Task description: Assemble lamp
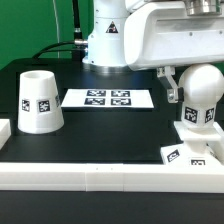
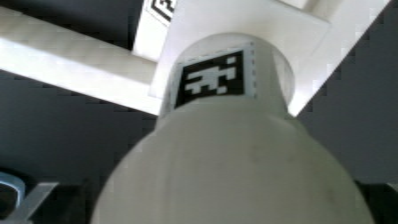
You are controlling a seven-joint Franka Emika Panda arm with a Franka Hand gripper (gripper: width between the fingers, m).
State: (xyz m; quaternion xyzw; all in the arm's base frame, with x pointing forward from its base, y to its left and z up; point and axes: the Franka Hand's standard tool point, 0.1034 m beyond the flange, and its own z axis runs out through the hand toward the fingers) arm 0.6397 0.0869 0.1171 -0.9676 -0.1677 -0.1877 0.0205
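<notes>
The white bulb (image 1: 198,112) stands upright at the exterior view's right, ball end up and tagged neck down, on the low white base (image 1: 192,152). My gripper (image 1: 200,86) is open at the bulb's ball, with one dark finger (image 1: 172,84) showing on its side. In the wrist view the bulb (image 2: 222,150) fills the picture, its tag facing the camera, and a finger (image 2: 15,196) shows at the edge. The tapered shade (image 1: 40,101) stands mouth down at the exterior view's left, apart from the rest.
The marker board (image 1: 108,98) lies flat at the table's middle back. A long white border rail (image 1: 100,176) runs along the front edge, with a short piece (image 1: 4,130) at the left. The robot's white base (image 1: 108,40) stands behind the marker board.
</notes>
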